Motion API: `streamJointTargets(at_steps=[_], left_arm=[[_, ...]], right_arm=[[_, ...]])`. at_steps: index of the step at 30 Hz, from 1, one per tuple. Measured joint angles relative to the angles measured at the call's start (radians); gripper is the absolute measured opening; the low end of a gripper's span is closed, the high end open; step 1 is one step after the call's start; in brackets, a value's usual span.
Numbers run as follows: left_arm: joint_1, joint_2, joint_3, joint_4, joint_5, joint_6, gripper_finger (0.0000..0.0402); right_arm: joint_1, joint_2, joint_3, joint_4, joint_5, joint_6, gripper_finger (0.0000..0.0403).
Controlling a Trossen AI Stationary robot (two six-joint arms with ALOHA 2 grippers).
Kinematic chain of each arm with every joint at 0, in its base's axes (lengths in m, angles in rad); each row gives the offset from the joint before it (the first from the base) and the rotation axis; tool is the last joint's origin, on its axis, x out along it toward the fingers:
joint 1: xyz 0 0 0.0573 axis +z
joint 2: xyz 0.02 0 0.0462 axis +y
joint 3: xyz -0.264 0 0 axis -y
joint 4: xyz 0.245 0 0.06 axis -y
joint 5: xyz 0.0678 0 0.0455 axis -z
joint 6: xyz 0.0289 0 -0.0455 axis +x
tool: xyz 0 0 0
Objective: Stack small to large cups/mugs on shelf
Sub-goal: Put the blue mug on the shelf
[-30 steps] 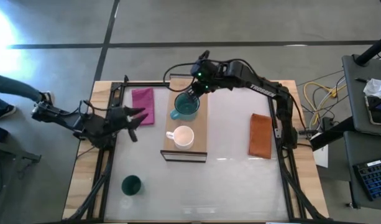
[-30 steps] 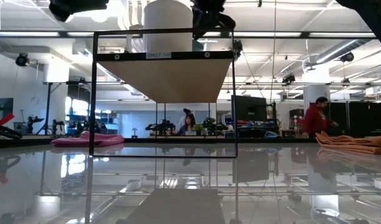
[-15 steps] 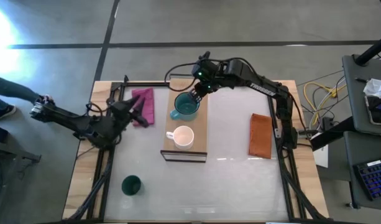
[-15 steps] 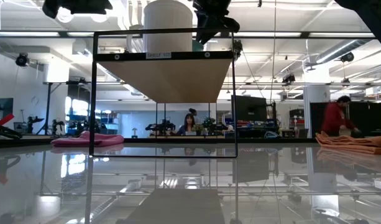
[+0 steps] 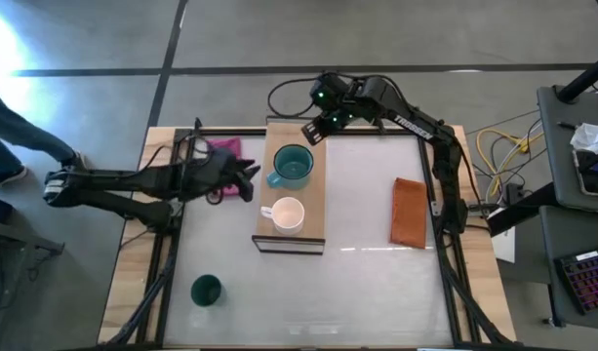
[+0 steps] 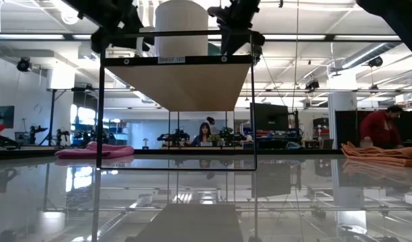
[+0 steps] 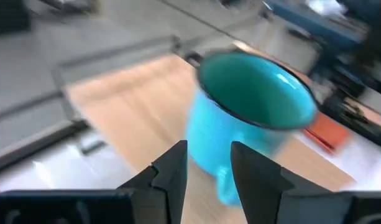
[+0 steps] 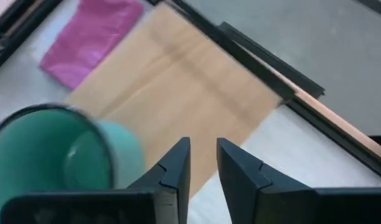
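The teal mug (image 5: pixel 293 166) stands on its base on the far half of the light-wood shelf (image 5: pixel 314 200). The white mug (image 5: pixel 288 214) stands nearer on the same board. The small dark green cup (image 5: pixel 206 290) stands on the table near the front left. My left gripper (image 5: pixel 251 183) is open, just left of the teal mug's handle (image 7: pixel 224 185), apart from it. My right gripper (image 5: pixel 314 133) is open and empty over the shelf's far end, beyond the teal mug (image 8: pixel 59 146). In the low view the white mug (image 6: pixel 182 28) and a bit of the teal mug show on the shelf.
A pink cloth (image 5: pixel 226 148) lies left of the shelf, partly under my left arm. An orange cloth (image 5: pixel 409 212) lies at the right. A dark frame rail (image 5: pixel 172 244) runs round the table. People move in the room behind (image 6: pixel 380 128).
My right gripper has come away from the teal mug's rim and gone toward the table's far edge; the mug stays upright on the shelf. My left gripper has swung over the pink cloth toward the table's right, up to the teal mug's handle side.
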Motion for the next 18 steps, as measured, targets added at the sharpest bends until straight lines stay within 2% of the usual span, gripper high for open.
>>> streamJointTargets(at_steps=[3,7,13,18], left_arm=[[0.021,0.018,0.033,-0.04,0.145,0.0,0.0108],[0.023,0.023,0.058,-0.064,0.256,0.007,0.008],[0.023,0.022,0.058,-0.075,0.346,0.0,0.0008],[0.023,0.073,0.05,-0.083,0.383,-0.002,0.001]], right_arm=[[-0.022,0.003,-0.015,0.001,-0.002,0.012,0.0055],[-0.037,0.003,-0.056,0.003,-0.01,0.015,0.0028],[-0.041,0.003,-0.144,0.071,-0.023,0.011,0.0009],[-0.04,0.005,-0.175,0.182,-0.065,0.011,0.0009]])
